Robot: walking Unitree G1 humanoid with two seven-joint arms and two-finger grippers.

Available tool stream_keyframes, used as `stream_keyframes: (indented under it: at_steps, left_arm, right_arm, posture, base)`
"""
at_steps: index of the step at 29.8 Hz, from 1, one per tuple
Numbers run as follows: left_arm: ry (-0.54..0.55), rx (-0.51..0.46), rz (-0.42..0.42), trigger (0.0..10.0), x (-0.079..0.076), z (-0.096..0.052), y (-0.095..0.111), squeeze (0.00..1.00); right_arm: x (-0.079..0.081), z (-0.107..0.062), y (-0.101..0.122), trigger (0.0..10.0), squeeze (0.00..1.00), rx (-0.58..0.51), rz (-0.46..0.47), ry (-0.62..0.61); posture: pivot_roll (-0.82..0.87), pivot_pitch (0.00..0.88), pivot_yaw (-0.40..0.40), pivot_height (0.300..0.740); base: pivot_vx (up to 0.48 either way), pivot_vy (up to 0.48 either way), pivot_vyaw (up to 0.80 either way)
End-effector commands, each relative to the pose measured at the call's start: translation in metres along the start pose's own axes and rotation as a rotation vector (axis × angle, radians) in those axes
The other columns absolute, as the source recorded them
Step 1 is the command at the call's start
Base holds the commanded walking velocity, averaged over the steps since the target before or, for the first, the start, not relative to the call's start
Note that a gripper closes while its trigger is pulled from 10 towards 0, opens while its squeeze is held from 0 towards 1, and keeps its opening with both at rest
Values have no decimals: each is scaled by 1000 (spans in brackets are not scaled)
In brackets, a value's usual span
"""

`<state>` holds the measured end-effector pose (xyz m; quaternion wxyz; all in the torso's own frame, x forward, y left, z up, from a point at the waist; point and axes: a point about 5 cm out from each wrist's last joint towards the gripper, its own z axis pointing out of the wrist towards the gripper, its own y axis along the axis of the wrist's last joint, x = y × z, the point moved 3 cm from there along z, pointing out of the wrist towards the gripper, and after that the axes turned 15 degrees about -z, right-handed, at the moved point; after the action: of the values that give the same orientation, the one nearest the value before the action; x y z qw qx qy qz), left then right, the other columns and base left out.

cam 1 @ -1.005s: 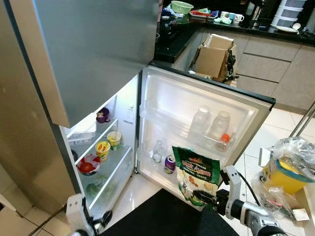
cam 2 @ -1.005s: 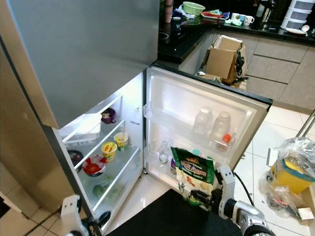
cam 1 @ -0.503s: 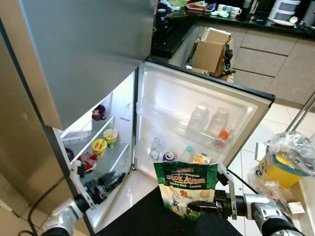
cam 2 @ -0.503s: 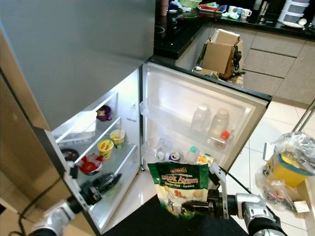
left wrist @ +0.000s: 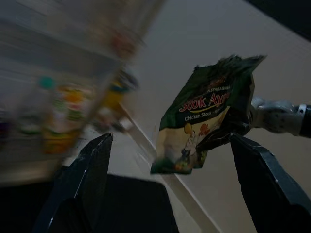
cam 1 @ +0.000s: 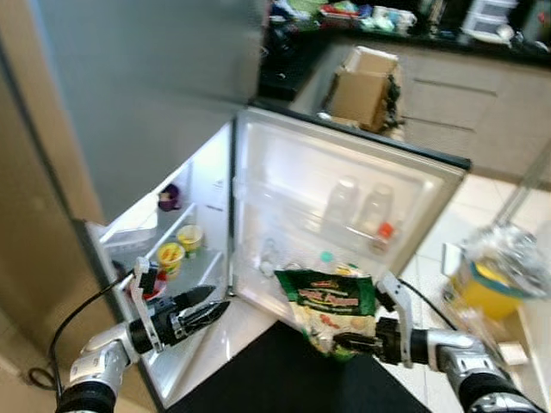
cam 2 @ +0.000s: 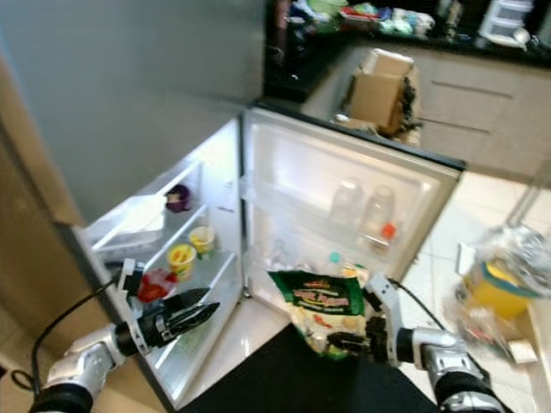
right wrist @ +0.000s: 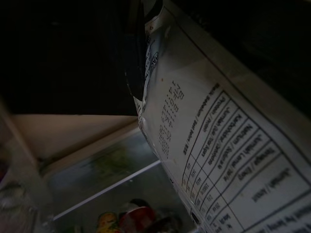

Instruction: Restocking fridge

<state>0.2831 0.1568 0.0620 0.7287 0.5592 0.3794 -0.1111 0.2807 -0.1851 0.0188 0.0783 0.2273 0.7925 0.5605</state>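
While right gripper (cam 1: 349, 342) pinches the stock pouch (cam 1: 331, 305) by its bottom (frees top for handoff), left gripper (cam 1: 211, 308) gapes wide toward it.

One green chicken stock pouch (cam 1: 331, 303). Two clear bottles (cam 1: 342, 200) (cam 1: 374, 207) on the upper shelf of the fridge door (cam 1: 344, 198), centre of the frame. Two yellow cups (cam 1: 170, 255) (cam 1: 189, 236) and one red-filled bowl (cam 2: 153, 286) on the fridge shelves at left. One cardboard box (cam 1: 362, 76) at upper centre. Two grippers (cam 1: 202, 311) (cam 1: 349, 342) near the bottom edge.
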Motion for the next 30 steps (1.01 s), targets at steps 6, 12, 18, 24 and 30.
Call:
stream_keyframes:
  at_steps: [6,12,18,24,30]
  left_arm:
    - [-77,103,40,10000,-12,29,-11,0]
    - [-123,132,77,10000,-21,36,-7,0]
    - [-128,154,140,10000,-24,38,-2,0]
    - [-146,138,168,10000,-30,39,7,0]
    - [-196,126,179,10000,-39,22,21,0]
  right_arm:
    - [0,-3,16,10000,0,-78,-16,58]
    - [-1,-3,26,10000,0,-116,-25,77]
    - [0,2,39,10000,0,-160,-44,107]
    - [2,5,42,10000,0,-180,-44,123]
    - [6,6,44,10000,0,-188,-39,147]
  posture:
    - [-95,0,-78,740]
    - [-97,0,-79,740]
    - [-99,0,-81,740]
    - [-99,0,-81,740]
    - [-100,0,-78,740]
  base:
    - [0,0,-788]
    - [0,0,-788]
    - [0,0,-800]
    - [0,0,-800]
    - [0,0,-800]
